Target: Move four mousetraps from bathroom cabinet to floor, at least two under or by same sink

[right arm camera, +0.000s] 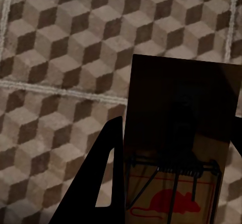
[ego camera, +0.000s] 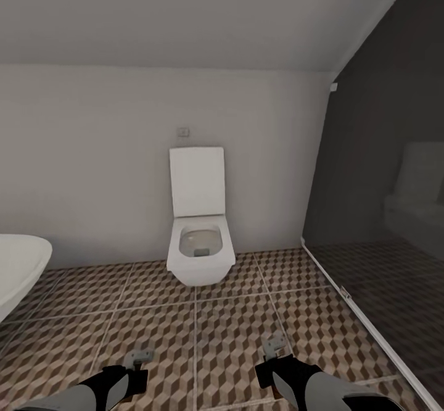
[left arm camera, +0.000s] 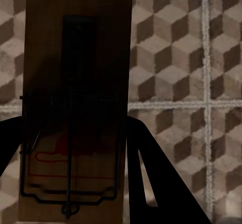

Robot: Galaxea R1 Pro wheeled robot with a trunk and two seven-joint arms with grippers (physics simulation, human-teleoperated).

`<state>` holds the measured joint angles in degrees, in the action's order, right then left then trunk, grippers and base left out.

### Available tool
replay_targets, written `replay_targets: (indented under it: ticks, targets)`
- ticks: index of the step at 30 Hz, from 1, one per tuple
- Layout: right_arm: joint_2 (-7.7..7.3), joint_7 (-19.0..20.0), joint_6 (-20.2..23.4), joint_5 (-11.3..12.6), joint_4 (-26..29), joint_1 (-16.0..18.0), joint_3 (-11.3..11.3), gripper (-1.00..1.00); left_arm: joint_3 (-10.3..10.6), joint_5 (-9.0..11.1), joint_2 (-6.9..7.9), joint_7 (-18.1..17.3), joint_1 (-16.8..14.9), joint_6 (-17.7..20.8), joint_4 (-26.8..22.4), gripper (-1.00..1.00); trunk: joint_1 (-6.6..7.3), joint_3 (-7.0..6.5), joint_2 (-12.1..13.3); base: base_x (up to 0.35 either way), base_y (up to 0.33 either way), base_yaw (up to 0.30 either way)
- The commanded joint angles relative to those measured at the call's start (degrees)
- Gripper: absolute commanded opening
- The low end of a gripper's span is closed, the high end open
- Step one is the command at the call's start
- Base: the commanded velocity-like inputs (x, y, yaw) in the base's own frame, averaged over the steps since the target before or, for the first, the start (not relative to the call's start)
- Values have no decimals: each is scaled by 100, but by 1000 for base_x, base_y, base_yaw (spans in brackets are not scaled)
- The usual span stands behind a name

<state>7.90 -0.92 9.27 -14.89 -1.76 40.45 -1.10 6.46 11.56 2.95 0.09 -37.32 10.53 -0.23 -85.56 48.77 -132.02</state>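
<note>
Mousetraps are seen two in number, one in each pincer. The first mousetrap (left arm camera: 75, 113) is held in the left pincer (left arm camera: 75, 183), its brown board standing between the two dark fingers (left arm camera: 161, 183) in the left wrist view, with the thin wire frame and a red mark on the near end. The second mousetrap (right arm camera: 179, 143) is clamped likewise in the right pincer (right arm camera: 171, 193), a dark finger (right arm camera: 108, 168) pressed along one long edge; a red mouse figure is printed on the near part of the board. Both boards are carried above the bathroom floor (ego camera: 228, 331), well apart from one another.

In the head view both arms are held low and forward at the picture's lower edge, the left pincer (ego camera: 139, 361) and the right pincer (ego camera: 274, 349) pointed down toward the cube-patterned tiles. The small grey pieces at their tips are probably parts of the pincers themselves, though this is too small to be told with certainty.

One white square toilet (ego camera: 198, 238) is mounted on the far wall, its lid raised and its bowl empty. A rounded white edge (ego camera: 21, 269), the bathroom sink, is cut off at the left. A grey glass wall (ego camera: 382, 213) stands at the right, with darker tiles behind it.
</note>
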Motion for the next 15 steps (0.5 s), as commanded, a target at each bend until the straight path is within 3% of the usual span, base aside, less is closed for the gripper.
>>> replay_targets:
  ticks: [1,15]
  targets:
    - [1,-6,10,-41,-9,7,-13,-100,49,39,2,0,-3,26,-3,-100,-21,24,-44,0,0,0]
    - [5,-3,6,-65,-9,7,-6,-100,49,39,4,-9,-3,28,-3,-100,-329,275,-606,0,0,0]
